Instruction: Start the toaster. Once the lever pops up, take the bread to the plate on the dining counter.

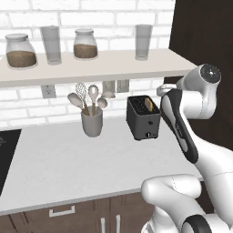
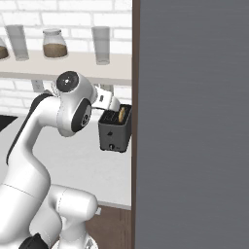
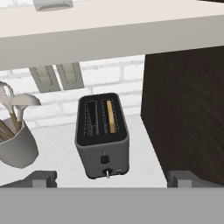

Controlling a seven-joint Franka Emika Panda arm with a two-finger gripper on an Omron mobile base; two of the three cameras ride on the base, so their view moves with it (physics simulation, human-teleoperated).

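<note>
The dark grey toaster (image 1: pixel 143 119) (image 2: pixel 115 131) (image 3: pixel 103 140) stands on the white worktop against the brick wall. Its lever and dark knob face me on the narrow front. The bread (image 3: pixel 111 116) (image 1: pixel 149 105) (image 2: pixel 121 115) is a tan slice standing in the right-hand slot, and the other slot is empty. My gripper (image 3: pixel 114 178) hovers above and in front of the toaster, open, its fingertips (image 3: pixel 41 178) wide apart with nothing between them. The plate and the dining counter are out of view.
A grey holder of utensils (image 1: pixel 92 122) (image 3: pixel 15 146) stands left of the toaster. A shelf (image 1: pixel 91 68) with jars and glasses hangs low over it. A tall dark cabinet side (image 3: pixel 183 113) (image 2: pixel 194 121) rises close on the right. A black cooktop (image 1: pixel 7 154) lies far left.
</note>
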